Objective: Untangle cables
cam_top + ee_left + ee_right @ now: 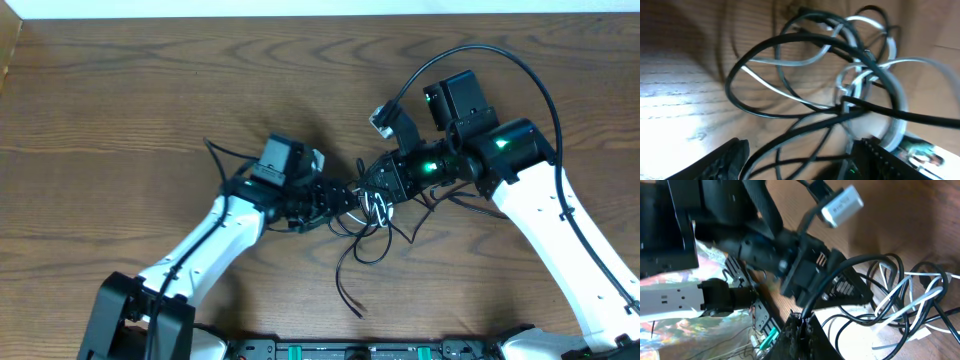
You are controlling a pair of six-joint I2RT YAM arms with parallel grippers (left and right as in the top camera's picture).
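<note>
This looks like a robotics lab with a bench rig, not a home or a shop. A white-and-black left arm (215, 240) and right arm (545, 215) rise from the near edge of a wood-grain counter (120, 100). A black rail (360, 350) with green fittings runs along that edge. Green lamps (503, 143) glow on the right arm's joints, and a boxy camera (283, 157) sits on the left wrist. A thick wire (478, 47) loops over the right arm, and thin cables (376, 208) lie tangled between the two
</note>
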